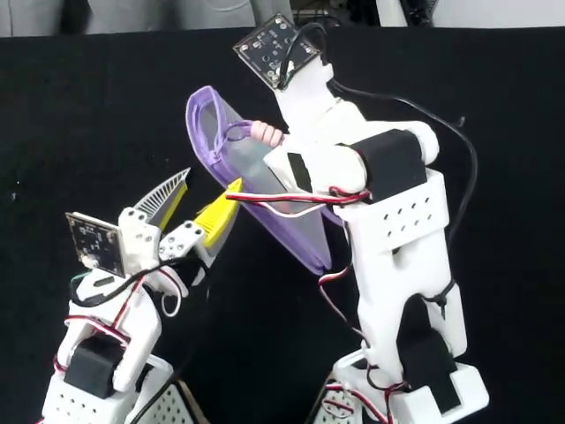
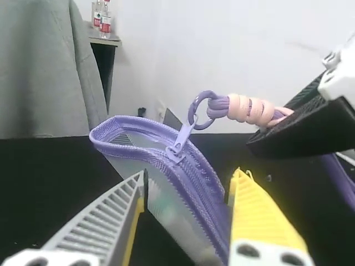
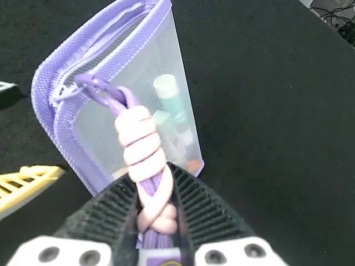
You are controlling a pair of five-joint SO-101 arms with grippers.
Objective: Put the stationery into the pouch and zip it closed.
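The right gripper's (image 3: pixel 152 178) black ribbed fingers (image 3: pixel 202 208) are pressed together on a pink and purple braided cord (image 3: pixel 138 138), pinching it near its end. The cord runs out to a purple ring (image 3: pixel 95 87) that hangs from the zip slider (image 2: pixel 177 151) on the pouch (image 3: pixel 169 66). The pouch is purple with clear mesh sides, and it is held up off the black table (image 3: pixel 277 111). Stationery (image 3: pixel 173 119) shows through the mesh, lying toward the end nearer the gripper. On one side of the slider the mouth of the pouch gapes a little. The left gripper (image 2: pixel 188 177) has its fingers spread, a grey one (image 2: pixel 105 221) and a yellow one (image 2: pixel 255 216), with the zipped edge of the pouch between them; whether they press on it cannot be told. From above, the yellow finger lies against the lower edge of the tilted pouch (image 1: pixel 296 234), and the right gripper (image 1: pixel 269 137) is just beside its upper end.
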